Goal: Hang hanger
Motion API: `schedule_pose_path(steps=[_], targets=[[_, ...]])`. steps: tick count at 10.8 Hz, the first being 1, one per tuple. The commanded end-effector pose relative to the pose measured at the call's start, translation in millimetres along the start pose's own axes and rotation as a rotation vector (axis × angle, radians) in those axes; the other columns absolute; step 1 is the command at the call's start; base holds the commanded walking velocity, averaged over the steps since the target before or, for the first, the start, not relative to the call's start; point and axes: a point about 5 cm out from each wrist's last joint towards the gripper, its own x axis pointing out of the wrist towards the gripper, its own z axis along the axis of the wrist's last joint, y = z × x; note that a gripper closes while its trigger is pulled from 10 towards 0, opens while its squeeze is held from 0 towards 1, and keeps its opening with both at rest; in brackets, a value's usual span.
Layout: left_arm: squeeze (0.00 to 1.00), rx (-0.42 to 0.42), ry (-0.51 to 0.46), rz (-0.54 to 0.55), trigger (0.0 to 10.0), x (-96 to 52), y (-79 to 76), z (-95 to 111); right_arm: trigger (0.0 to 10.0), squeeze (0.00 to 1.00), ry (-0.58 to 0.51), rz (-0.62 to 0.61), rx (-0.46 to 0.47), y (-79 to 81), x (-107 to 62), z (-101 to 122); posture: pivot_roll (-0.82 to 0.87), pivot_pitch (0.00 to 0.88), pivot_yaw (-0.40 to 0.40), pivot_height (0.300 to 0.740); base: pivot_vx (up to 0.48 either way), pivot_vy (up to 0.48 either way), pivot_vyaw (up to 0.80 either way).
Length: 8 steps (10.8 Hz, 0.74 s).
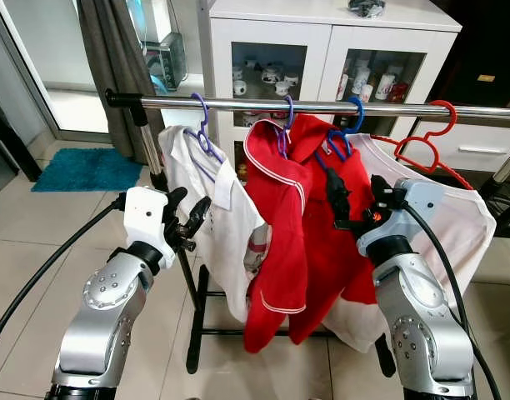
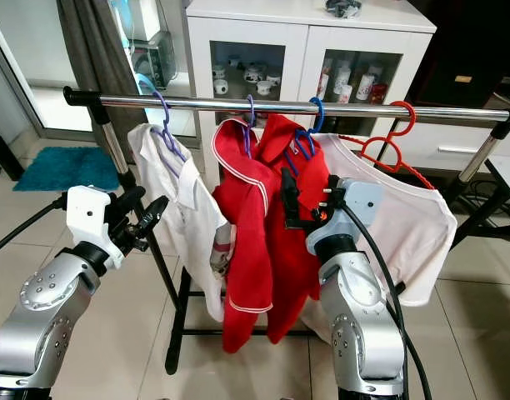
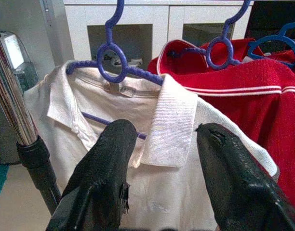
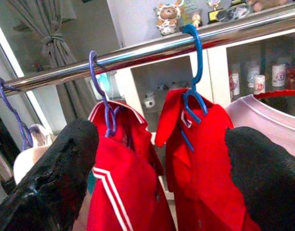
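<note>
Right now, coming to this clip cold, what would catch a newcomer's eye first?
The two bright red shirts hanging mid-rail on the steel clothes rail stand out, flanked by a white shirt on the robot's left and a pale shirt on a red hanger on its right. Both arms are raised toward the clothes: the left pincer open at the white shirt, the right pincer open at the red ones.

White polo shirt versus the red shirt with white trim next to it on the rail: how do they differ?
The white polo shirt is plain white; the red shirt with white trim is red with white piping on collar and hem. The white one hangs nearest the rail's left end, before the open left gripper; the red one hangs lower. Both hang on purple hangers from the metal rail.
</note>
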Motion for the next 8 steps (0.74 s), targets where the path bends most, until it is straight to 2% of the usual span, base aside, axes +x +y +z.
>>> schedule_pose_path(steps=[1,3,4,5,6,7,8], targets=[[0.00,0.008,-0.017,0.000,10.0,2.1,-2.2,5.2,10.0,1.00,-0.010,-0.003,0.004,0.8,3.0,4.5,-0.07,0.000,0.000,0.740,0.000,0.000,0.00],[0.00,0.005,-0.019,-0.006,10.0,4.2,-3.7,5.6,10.0,1.00,-0.022,-0.013,0.024,-0.4,2.8,6.5,-0.07,0.000,0.005,0.740,0.000,0.000,0.00],[0.00,0.005,-0.019,-0.008,10.0,4.6,-4.0,5.6,10.0,0.96,-0.040,-0.008,-0.066,-0.3,2.3,6.9,-0.07,0.000,0.005,0.740,0.000,0.000,0.00],[0.00,-0.008,-0.017,0.003,10.0,4.8,-3.8,5.2,10.0,0.00,-0.034,-0.065,-0.064,-4.5,1.7,4.7,-0.07,0.000,0.005,0.740,0.000,0.000,0.00],[0.00,-0.010,-0.015,0.010,10.0,4.8,-3.8,4.8,10.0,0.00,-0.002,-0.077,-0.027,-6.5,1.9,2.3,-0.07,0.000,0.003,0.740,0.000,0.000,0.00],[0.00,-0.004,-0.015,0.012,10.0,4.9,-3.8,4.9,10.0,0.00,0.034,-0.033,0.035,-3.9,2.0,-0.3,-0.07,0.000,0.003,0.740,0.000,0.000,0.00],[0.00,-0.001,-0.024,0.019,10.0,5.2,-4.0,6.2,10.0,0.00,0.067,-0.009,-0.007,-2.2,1.3,-2.8,-0.07,0.000,-0.001,0.740,0.000,0.000,0.00]])
